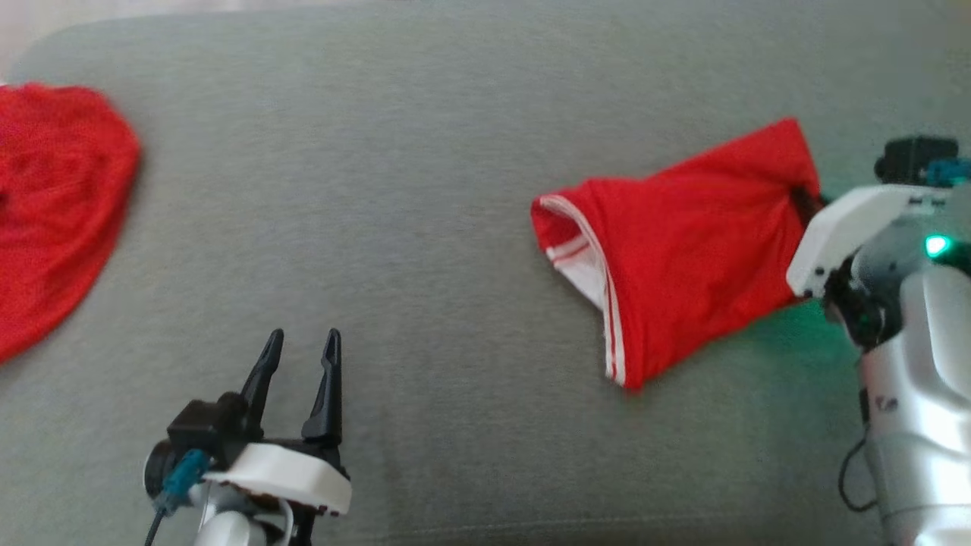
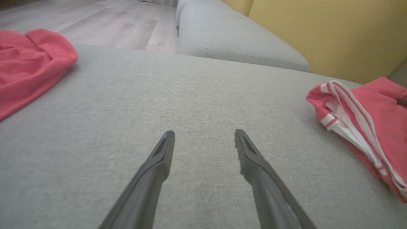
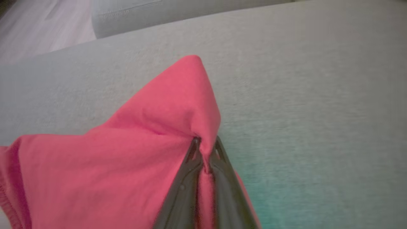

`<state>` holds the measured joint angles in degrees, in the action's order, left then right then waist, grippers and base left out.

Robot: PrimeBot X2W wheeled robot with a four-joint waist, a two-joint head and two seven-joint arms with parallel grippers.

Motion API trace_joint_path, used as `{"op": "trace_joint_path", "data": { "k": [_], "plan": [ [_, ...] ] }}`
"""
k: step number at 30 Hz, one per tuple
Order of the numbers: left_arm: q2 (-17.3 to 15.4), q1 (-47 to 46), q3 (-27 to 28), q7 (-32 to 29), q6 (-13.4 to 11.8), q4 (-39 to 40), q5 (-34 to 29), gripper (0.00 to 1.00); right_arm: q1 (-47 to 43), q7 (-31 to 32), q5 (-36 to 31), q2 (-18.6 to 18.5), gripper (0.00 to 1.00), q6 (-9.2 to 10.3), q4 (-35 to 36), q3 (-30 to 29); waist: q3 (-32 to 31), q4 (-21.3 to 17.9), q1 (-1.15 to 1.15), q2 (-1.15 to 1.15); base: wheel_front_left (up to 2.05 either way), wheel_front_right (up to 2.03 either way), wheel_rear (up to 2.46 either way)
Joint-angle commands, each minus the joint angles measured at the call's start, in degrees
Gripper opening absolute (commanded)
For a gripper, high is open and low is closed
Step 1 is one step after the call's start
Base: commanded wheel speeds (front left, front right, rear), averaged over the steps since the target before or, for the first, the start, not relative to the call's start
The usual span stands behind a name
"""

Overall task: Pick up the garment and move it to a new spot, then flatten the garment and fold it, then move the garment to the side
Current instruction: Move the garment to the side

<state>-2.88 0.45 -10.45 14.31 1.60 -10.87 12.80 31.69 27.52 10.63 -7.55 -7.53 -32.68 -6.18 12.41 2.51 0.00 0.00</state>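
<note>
My right hand [image 3: 206, 143] is clamped on an edge of the red garment [image 1: 683, 250], which lies seemingly folded on the grey cushion's [image 1: 425, 189] right side; my left hand [image 1: 303, 341] hovers spread and empty. Likely the move aside: next, slide gently, keeping the fold

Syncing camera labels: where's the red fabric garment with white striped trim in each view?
Head view: red fabric garment with white striped trim right of centre, right corner in the right gripper.
Left wrist view: at the right edge, striped hem toward the camera.
Right wrist view: lower left to centre, pinched between the fingers.
Shared landmark: the grey fabric cushion under it.
</note>
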Motion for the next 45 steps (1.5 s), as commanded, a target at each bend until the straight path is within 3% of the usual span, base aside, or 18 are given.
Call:
{"op": "trace_joint_path", "data": {
  "k": [1,6,10,17,20,24,25,26,30,35,40,45],
  "plan": [
    [0.0,-2.9,1.9,0.7,0.3,2.1,-1.0,1.0,2.6,-1.5,-0.8,-0.3,0.0,0.04,1.5,0.9,3.2,-5.7,0.0,0.0,0.0,0.0,0.0],
    [0.0,-5.9,1.9,0.7,1.8,2.1,-3.4,1.0,5.8,-5.2,-2.6,-1.5,0.0,0.04,0.5,-2.3,6.6,-10.2,0.0,0.0,0.0,0.0,0.0],
    [0.0,-8.4,1.9,0.7,2.6,2.6,-4.5,1.0,8.9,-9.1,-5.1,-2.8,0.0,0.04,-0.4,-6.5,9.4,-10.5,0.0,0.0,0.0,0.0,0.0],
    [0.0,-10.7,0.1,0.7,3.2,3.9,-5.2,1.0,17.8,-12.9,-14.3,-8.3,0.0,0.04,-3.0,-17.7,15.0,-6.7,0.0,0.0,0.0,0.0,0.0],
    [0.0,-10.8,-0.3,0.7,2.9,4.6,-5.2,1.0,21.5,-12.8,-20.8,-11.9,0.0,0.04,-3.9,-23.2,16.9,-4.6,0.0,0.0,0.0,0.0,0.0],
    [0.0,-10.2,0.3,0.7,2.6,5.3,-5.4,1.0,24.9,-11.8,-29.7,-13.7,0.0,0.04,-3.3,-29.8,18.3,-3.0,0.0,0.0,0.0,0.0,0.0],
    [0.0,-10.1,0.5,0.7,2.6,5.5,-5.5,1.0,25.4,-11.4,-31.8,-13.7,0.13,0.04,-3.2,-30.9,18.5,-2.8,0.0,0.0,0.0,0.0,0.0],
    [0.0,-10.0,0.7,0.7,2.5,5.6,-5.5,1.0,25.8,-11.4,-33.7,-13.5,1.0,0.04,-3.0,-31.7,18.7,-2.7,0.0,0.0,0.0,0.0,0.0],
    [0.0,-9.9,1.2,0.7,2.1,5.9,-5.1,1.0,25.8,-13.7,-38.4,-11.6,1.0,0.04,-2.2,-32.6,17.6,-2.8,0.0,0.0,0.0,0.0,0.0],
    [0.0,-9.5,1.5,0.7,1.4,5.9,-4.3,1.0,23.7,-19.5,-39.0,-9.1,1.0,0.04,0.1,-30.3,14.6,-3.7,0.0,0.0,0.0,0.0,0.0],
    [0.0,-7.9,2.2,0.7,0.9,4.7,-3.2,1.0,17.7,-26.3,-33.6,-4.6,1.0,0.04,4.7,-24.7,8.8,-5.0,0.0,0.0,0.0,0.0,0.0],
    [0.0,-5.4,3.1,0.7,0.3,3.5,-2.0,1.0,7.0,-28.5,-24.5,-1.5,1.0,0.04,13.6,-15.7,2.0,-5.4,0.0,0.0,0.0,0.0,0.0]
  ]
}}
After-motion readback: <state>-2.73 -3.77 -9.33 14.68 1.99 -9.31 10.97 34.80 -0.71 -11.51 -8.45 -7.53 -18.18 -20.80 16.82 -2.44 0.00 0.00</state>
